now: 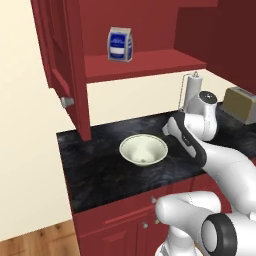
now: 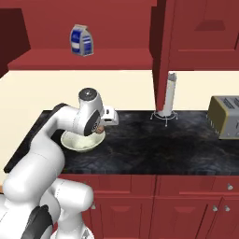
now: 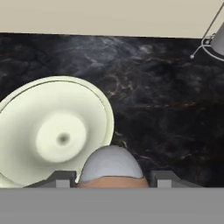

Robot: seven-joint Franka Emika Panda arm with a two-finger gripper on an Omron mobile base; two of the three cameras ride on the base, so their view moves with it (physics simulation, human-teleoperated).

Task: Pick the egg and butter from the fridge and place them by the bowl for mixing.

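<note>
I have the tool (image 3: 109,186) at the near edge of the hand view, its two dark tips standing either side of a rounded object whose lower part is pinkish-tan and whose top looks pale grey. I judge this to be the egg (image 3: 111,168), held between the jaws at a middling width; the right base view shows a small reddish-tan spot at the tool above the bowl rim, which agrees.

Directly below and to one side sits the bowl (image 3: 52,131), cream-white with a pale greenish inside, standing upright on the dark marbled table (image 3: 166,109). The egg hangs over the bowl's rim and the bare table just beside it, not yet resting on anything that I can see.

Farther back stands the paper towel holder (image 2: 169,98), well apart from the bowl, and a toaster (image 2: 226,116) at the far right end. A blue and white carton (image 1: 120,44) stands on the red shelf (image 1: 145,64) above.

Step in hand, in my judgement: placing the egg by the bowl. The next move calls for shifting clear of the rim, lowering to bare table beside the bowl, and releasing gently so the egg does not roll. Butter remains to be fetched
</note>
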